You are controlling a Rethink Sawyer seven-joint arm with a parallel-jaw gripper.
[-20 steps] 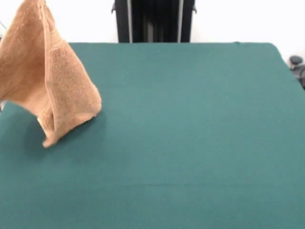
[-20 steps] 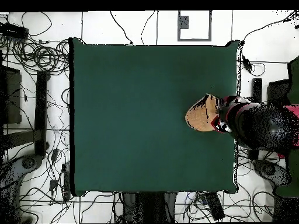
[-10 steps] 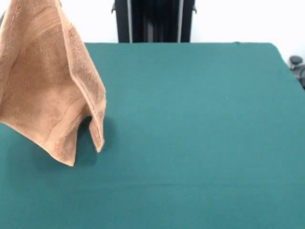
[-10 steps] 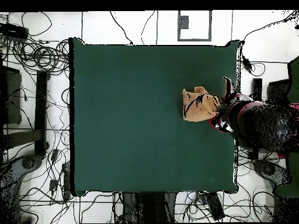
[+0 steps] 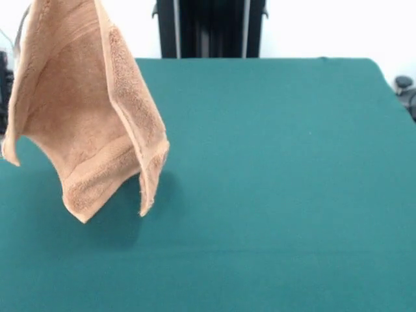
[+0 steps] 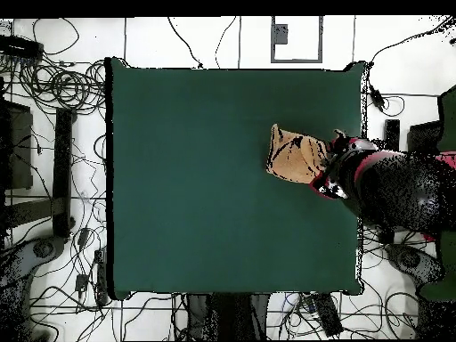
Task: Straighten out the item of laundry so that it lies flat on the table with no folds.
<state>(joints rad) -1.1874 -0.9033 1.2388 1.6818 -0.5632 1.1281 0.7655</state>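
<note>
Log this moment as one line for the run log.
towel: hanging lifted, folded, lower corners off table | table: nothing else on it | hand: hidden above towel | task: not flat yet

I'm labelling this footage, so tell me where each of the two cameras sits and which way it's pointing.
Front view: low, across the dark green felt-covered table, looking along it at the hanging tan-orange terry towel; no arm shows.
Overhead view: above, looking straight down; the red and black arm reaches in from the right edge.
Shared: the towel and the table.

A robotics lab: cables (image 6: 55, 89) litter the floor around the felt-covered table (image 6: 205, 178).
</note>
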